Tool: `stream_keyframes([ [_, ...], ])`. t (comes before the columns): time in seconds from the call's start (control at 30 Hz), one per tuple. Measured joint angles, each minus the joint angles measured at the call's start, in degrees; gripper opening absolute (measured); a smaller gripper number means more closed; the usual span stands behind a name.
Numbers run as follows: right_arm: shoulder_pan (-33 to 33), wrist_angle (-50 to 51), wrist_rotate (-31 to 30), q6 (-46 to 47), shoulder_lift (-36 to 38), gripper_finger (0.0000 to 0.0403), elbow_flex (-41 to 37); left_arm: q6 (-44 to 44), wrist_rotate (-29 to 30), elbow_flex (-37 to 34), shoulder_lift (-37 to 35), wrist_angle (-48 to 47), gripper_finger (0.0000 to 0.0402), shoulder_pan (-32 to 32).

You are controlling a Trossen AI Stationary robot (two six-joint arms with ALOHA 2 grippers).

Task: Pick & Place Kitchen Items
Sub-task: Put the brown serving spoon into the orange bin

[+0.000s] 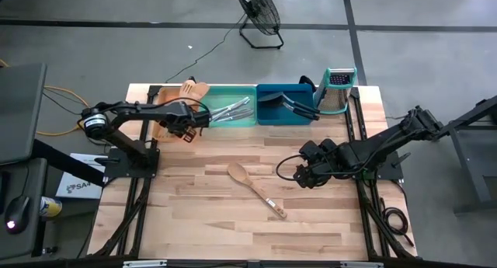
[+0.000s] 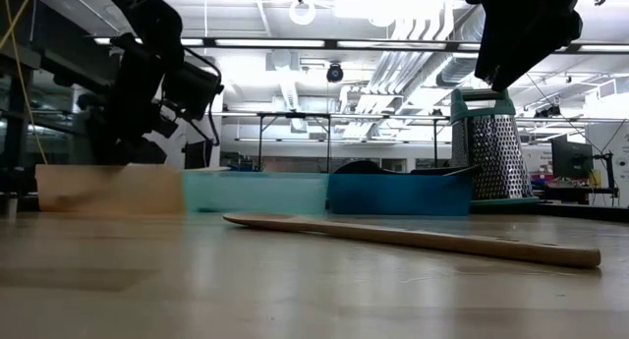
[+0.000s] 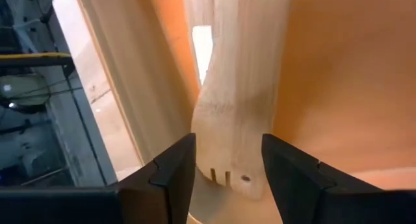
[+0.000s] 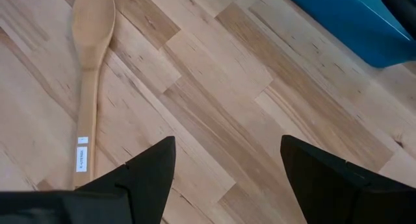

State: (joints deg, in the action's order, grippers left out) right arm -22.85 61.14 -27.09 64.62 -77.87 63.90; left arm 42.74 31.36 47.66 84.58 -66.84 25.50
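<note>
A pale wooden spoon (image 1: 256, 190) (image 4: 91, 68) lies flat on the table's middle, bowl toward the far left. My right gripper (image 1: 297, 175) (image 4: 227, 141) hovers open to the spoon's right, touching nothing. My left gripper (image 1: 185, 127) (image 3: 229, 138) reaches down into the orange tray (image 1: 165, 93) at the far left, closing on a pale wooden spatula (image 3: 237, 87). More wooden utensils (image 1: 192, 89) lie in that tray. Silver cutlery (image 1: 233, 109) fills the green tray, and black turners (image 1: 289, 103) rest in the blue one. My left gripper has the wooden spatula between its two fingers (image 3: 175, 175) at the near end (image 3: 227, 165), which has short slots and a small hole. The fingers come from above, slanting toward the left edge, and lie along the spatula. Its farther part rests on the orange tray's floor.
The three trays stand in a row along the far edge, with a steel box grater (image 1: 338, 89) (image 2: 496, 147) at the blue tray's right end. Bare wood (image 1: 202, 229) surrounds the spoon toward the near edge. A floor fan (image 1: 258, 13) stands beyond the table.
</note>
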Motion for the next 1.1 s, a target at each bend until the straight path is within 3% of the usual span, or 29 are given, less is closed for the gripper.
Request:
stream_keyframes([
  [0.27,0.00,0.02,0.17,-0.03,0.00,0.0270,0.00,-5.45,-1.49,5.55,-2.67,-0.68,0.0132,0.00],
  [0.4,0.00,0.01,0.20,-0.37,0.00,0.0270,0.00,-12.26,-6.65,9.01,-4.98,2.36,0.0108,-0.48],
  [0.53,0.00,0.02,0.20,-0.42,0.00,0.0270,0.00,-18.53,-10.91,11.84,-6.81,8.10,0.0069,-3.63],
  [0.7,-0.02,-0.02,0.11,-1.20,-0.01,0.0270,0.00,-23.00,-12.04,14.64,-6.91,14.07,0.0008,-9.19],
  [1.1,-0.03,0.15,3.66,-3.20,-0.02,0.0270,0.00,-25.15,-16.03,14.98,-5.17,30.78,0.0001,-22.16],
])
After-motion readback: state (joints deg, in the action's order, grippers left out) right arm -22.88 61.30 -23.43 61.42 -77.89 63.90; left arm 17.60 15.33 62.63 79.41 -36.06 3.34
